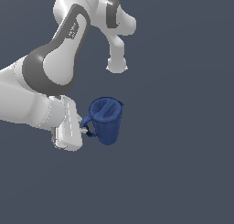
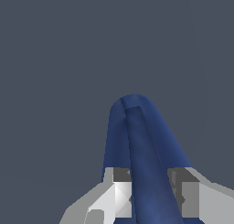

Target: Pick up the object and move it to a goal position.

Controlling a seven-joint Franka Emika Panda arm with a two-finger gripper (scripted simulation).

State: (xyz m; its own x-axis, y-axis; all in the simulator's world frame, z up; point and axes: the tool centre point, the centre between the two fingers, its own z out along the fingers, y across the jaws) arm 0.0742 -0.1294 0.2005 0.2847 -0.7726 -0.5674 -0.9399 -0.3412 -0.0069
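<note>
A flat slate-grey background fills both views, with no tabletop edge, shadow or goal marker to be made out, so how high things are cannot be told. The gripper [image 1: 85, 131] is clamped on the loop handle of the dark blue jug [image 1: 107, 120], and the wrist view shows its fingers [image 2: 119, 191] pressed against either side of the blue handle. The grasp looks done, while carrying the jug to the goal appears to remain, since no target shows in either view.
</note>
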